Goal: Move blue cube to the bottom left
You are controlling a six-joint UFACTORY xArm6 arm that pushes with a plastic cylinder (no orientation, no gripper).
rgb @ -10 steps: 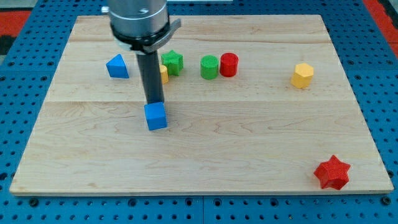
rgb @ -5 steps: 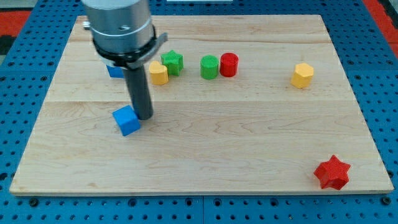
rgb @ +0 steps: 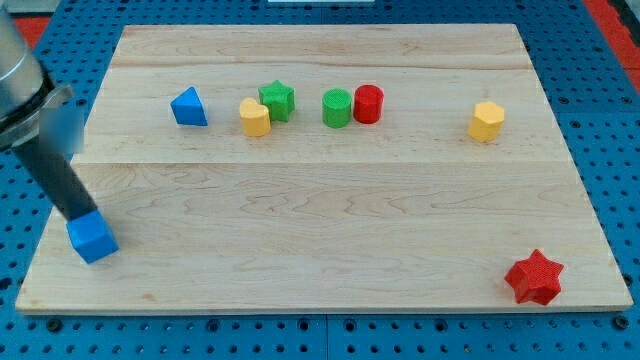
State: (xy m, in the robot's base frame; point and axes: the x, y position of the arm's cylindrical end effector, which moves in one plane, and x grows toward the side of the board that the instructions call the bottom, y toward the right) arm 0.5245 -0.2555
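Observation:
The blue cube (rgb: 92, 238) lies on the wooden board (rgb: 330, 220) near its bottom left corner. My rod comes down from the view's upper left, and my tip (rgb: 80, 217) touches the cube's upper left side. The rod looks blurred from motion.
A blue triangular block (rgb: 188, 107), a yellow block (rgb: 255, 117), a green star (rgb: 277, 100), a green cylinder (rgb: 337, 108) and a red cylinder (rgb: 368, 104) form a row near the view's top. A yellow hexagonal block (rgb: 486, 121) sits at the right. A red star (rgb: 534, 277) is at the bottom right.
My tip has pushed the blue cube from the board's centre-left down and to the left, to the bottom left corner. The other blocks have not moved.

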